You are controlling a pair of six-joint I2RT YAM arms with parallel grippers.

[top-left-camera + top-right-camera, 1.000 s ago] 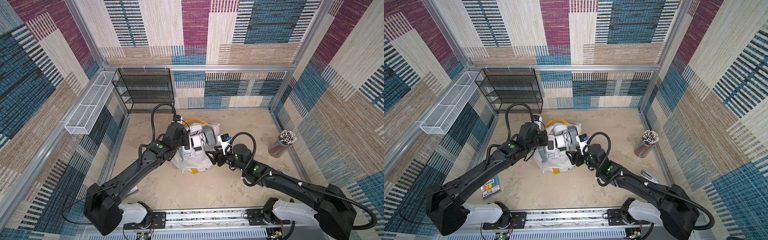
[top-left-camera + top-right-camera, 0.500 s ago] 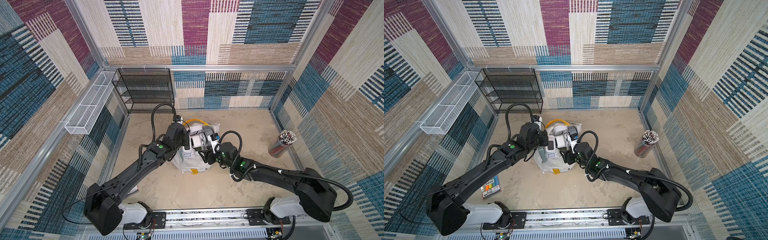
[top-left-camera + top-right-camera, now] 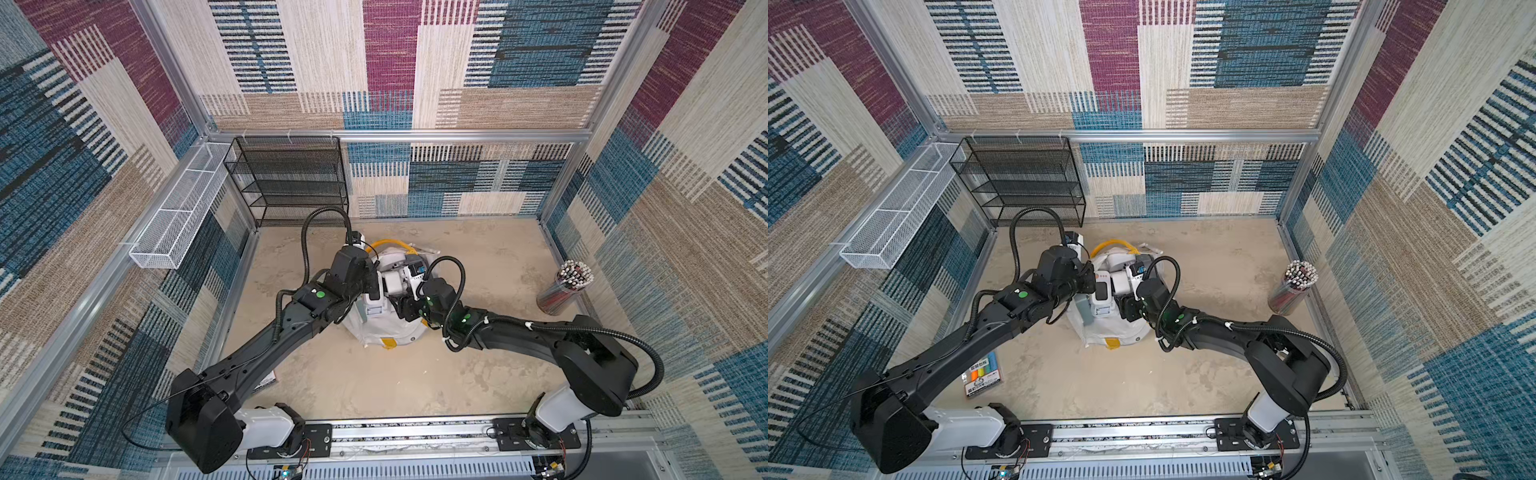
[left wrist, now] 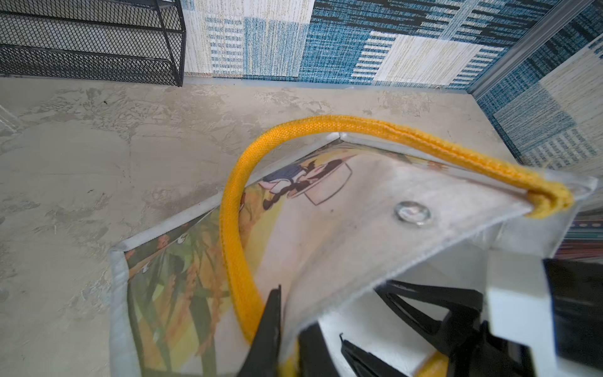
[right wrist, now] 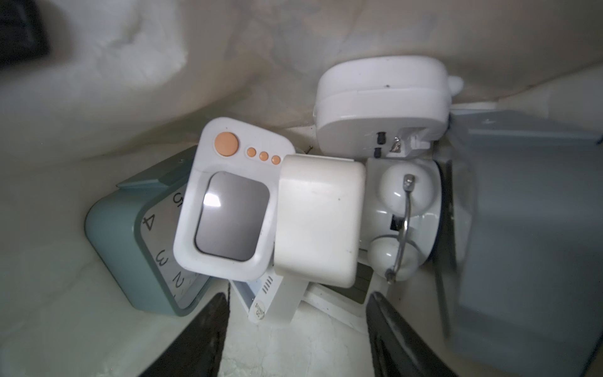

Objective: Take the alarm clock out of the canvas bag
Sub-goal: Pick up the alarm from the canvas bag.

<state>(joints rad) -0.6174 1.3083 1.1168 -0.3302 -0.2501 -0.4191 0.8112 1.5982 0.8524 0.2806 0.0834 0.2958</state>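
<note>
With your left pincer [image 4: 290,342] clamped on the rim of the canvas bag [image 3: 386,328] and your right pincer [image 5: 297,297] gaping wide inside it, take the cream alarm clock [image 5: 318,222], lying on other clocks [image 5: 225,212] at the bottom, by its flat sides, since it is probably light, rigid, slick plastic.

Both top views: stereo pair high above 6 o'clock edge of beige mottled counter [image 3: 478,374], tilted down toward 12 o'clock; far, whole counter in frame. Left wrist view: close over rim of white canvas bag with yellow strap handles [image 4: 342,228], facing 12 o'clock; black wire-mesh shelf rack [image 4: 88,39] at 11 o'clock shared with top views. Right wrist view: very close, looking down inside bag.
</note>
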